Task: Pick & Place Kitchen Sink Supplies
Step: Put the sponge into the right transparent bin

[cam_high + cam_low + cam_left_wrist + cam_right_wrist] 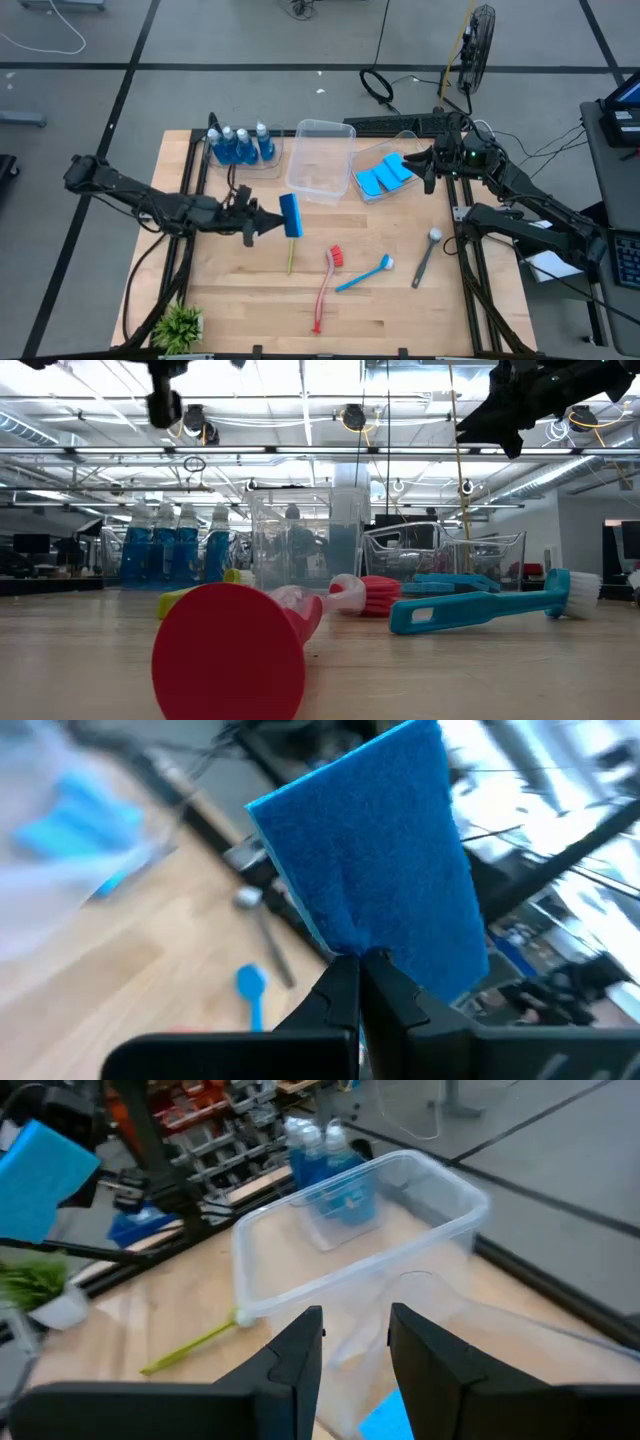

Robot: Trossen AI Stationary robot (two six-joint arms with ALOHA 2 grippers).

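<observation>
High view: left gripper (272, 222) pinches a blue sponge (291, 214) above mid-table; right gripper (430, 165) hangs spread over the sponge tub (368, 192).

Left to right: plant (180, 325) at 7 o'clock corner; bottles (240, 145) of blue liquid in a clear tub at 11 o'clock; left arm reaches in from 9 o'clock, fingers (345, 995) pressed together on the sponge's edge, sponge held on edge off the wood; yellow-green brush (290, 260) just under it toward 6; empty clear tub (320, 160) at 12; red brush (326, 285) and blue brush (362, 274) toward 6, near each other; more sponges (385, 175) lie in the tub at 1 o'clock; grey brush (427, 256) at 4; right gripper's fingers (290, 1355) apart, holding nothing.
</observation>
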